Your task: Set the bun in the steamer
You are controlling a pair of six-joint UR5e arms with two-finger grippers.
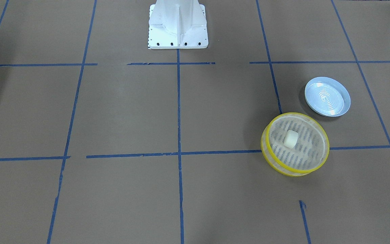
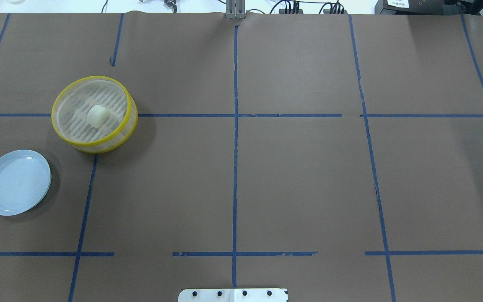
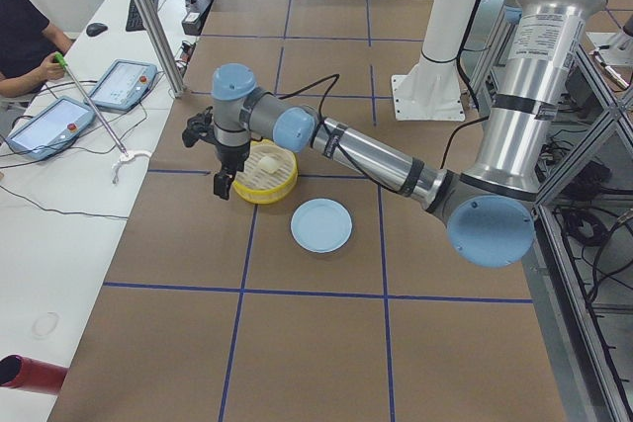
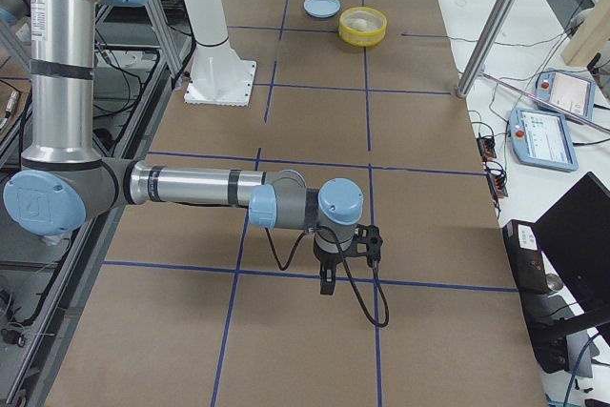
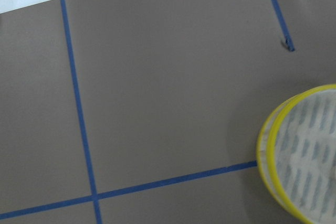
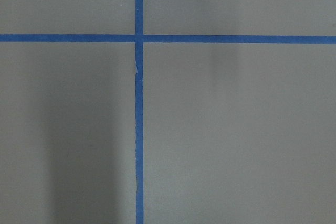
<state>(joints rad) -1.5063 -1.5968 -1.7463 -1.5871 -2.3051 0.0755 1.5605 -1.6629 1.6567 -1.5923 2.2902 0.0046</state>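
The bun (image 1: 290,139) is a small cream-white block lying on the slotted floor of the steamer (image 1: 263,149), a round basket with yellow rims. Both show in the overhead view, the bun (image 2: 97,116) inside the steamer (image 2: 93,78) at the left. In the exterior left view my left gripper (image 3: 226,185) hangs just beside the steamer (image 3: 259,188), on its far-from-robot side; it is open. The left wrist view shows part of the steamer, not the bun. My right gripper (image 4: 327,285) hangs over bare table far from the steamer (image 4: 363,26); it is open.
An empty pale blue ridged plate (image 1: 327,96) lies beside the steamer, also in the overhead view (image 2: 15,182). The white robot base (image 1: 178,23) stands at the table's middle. Blue tape lines grid the brown table. An operator sits by tablets (image 3: 49,126) past the table edge.
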